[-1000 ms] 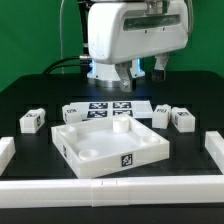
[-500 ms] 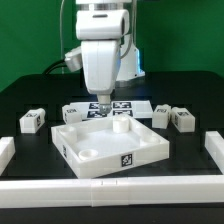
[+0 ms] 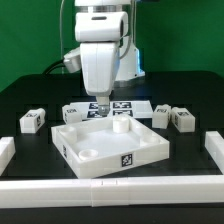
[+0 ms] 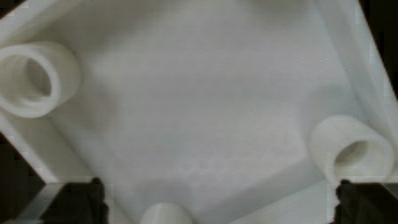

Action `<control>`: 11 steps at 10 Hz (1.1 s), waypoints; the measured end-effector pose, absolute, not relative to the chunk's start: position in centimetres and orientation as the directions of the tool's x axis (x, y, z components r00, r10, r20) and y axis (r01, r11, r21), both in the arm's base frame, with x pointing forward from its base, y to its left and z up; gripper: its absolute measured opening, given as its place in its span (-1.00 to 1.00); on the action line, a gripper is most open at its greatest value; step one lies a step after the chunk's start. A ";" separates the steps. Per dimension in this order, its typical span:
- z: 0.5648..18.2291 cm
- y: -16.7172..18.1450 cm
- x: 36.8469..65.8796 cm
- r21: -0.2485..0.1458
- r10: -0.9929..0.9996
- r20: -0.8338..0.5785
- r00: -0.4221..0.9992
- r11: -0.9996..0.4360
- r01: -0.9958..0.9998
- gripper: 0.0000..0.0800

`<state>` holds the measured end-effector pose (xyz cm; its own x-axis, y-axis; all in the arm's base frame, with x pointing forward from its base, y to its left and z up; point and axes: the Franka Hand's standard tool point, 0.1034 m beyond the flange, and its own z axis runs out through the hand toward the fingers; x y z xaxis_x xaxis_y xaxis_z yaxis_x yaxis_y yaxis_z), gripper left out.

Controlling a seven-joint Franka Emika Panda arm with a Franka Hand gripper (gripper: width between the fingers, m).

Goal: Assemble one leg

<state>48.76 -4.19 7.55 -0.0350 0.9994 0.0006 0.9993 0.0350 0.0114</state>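
We count four legs, all lying on the table outside the tray (image 3: pixel 100 166) and none of them held. One leg (image 3: pixel 73 113) lies against the tray's back corner on the exterior view's left, another leg (image 3: pixel 32 121) farther out on that side, and a pair (image 3: pixel 160 115) (image 3: pixel 183 119) side by side off the tray's opposite back corner.

The gripper (image 3: pixel 103 101) hangs low over the back of the tray. In the wrist view only the tray shows between its fingers, so we judge it spread apart and carrying nothing.

The risk we see is that it sits above the tray, not above any leg. Dropping straight down would strike the floor or a socket and shove the tray. Reaching for the paired legs could knock the neighbour askew. A tilted grip would leave a leg crooked for its socket.

Otherwise there is one tray with three sockets (image 3: pixel 88 154) (image 3: pixel 121 126) clear in the exterior view, one marker board (image 3: pixel 125 106) behind the tray, and three bars (image 3: pixel 110 187) around the edges.
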 end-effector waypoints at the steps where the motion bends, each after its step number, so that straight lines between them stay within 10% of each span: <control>1: 6.1 -6.3 46.2 -0.014 0.977 0.023 -0.214 0.214 0.977 0.63; 4: 2.3 -6.2 41.0 -0.038 0.941 0.063 -0.331 0.334 0.942 0.63; 10: 1.1 -6.3 41.3 -0.080 0.965 0.079 -0.249 0.255 0.964 0.63; 11: 1.0 -6.3 41.1 -0.082 0.966 0.080 -0.248 0.254 0.964 0.30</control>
